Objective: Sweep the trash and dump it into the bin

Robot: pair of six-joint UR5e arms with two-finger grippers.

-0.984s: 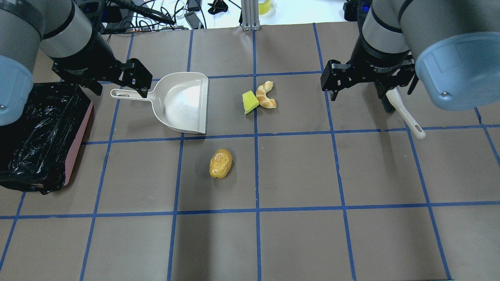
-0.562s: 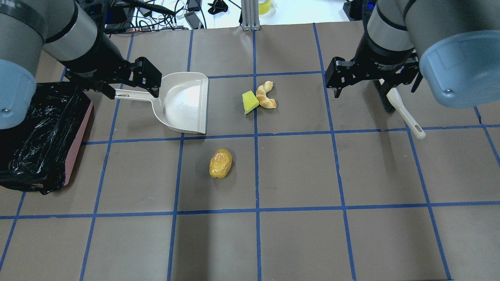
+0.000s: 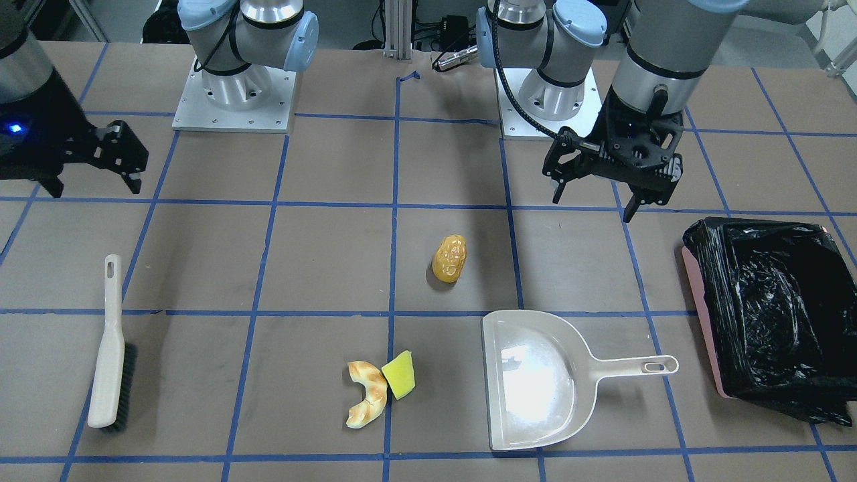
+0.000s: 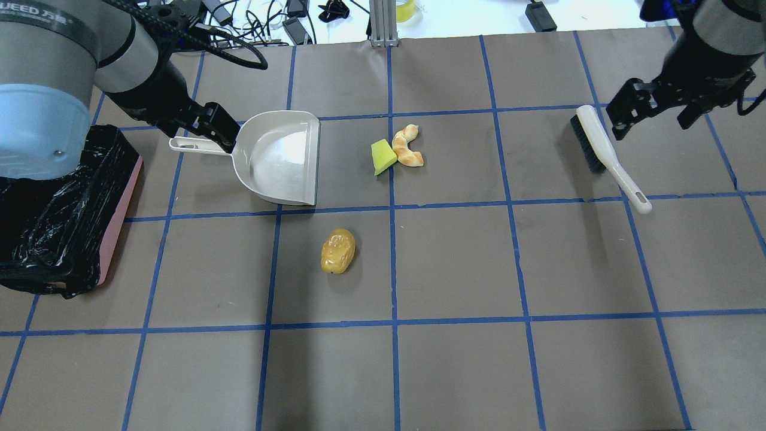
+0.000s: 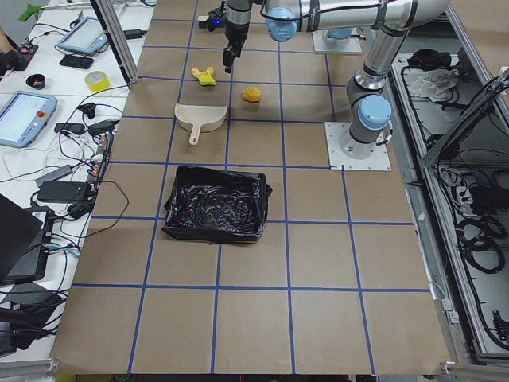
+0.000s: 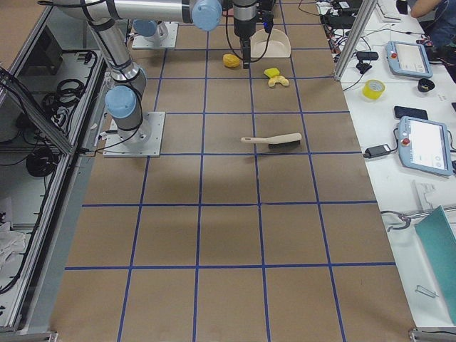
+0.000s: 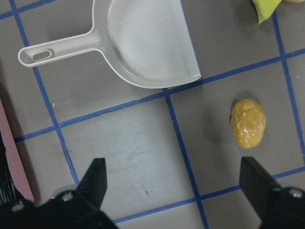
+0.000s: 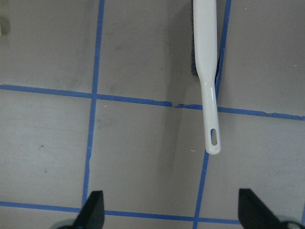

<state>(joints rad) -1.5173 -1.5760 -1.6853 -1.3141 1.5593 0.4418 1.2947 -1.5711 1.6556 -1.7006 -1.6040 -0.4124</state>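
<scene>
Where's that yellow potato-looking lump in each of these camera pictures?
Front-facing: potato lump centre, above the dustpan.
Overhead: lump centre-left, below the dustpan.
Exterior left: lump near top, right of the dustpan.
Exterior right: lump near top, left of the dustpan.
Left wrist: lump lower right of the dustpan.
Right wrist: not in it.
Shared landmark: the off-white dustpan.

You have one potato-like lump (image 4: 338,251), one bread crescent (image 4: 409,146) and one sponge wedge (image 4: 383,157), three in all beside one dustpan (image 4: 278,158), plus one brush (image 4: 604,152) and one bin (image 4: 121,211).
</scene>
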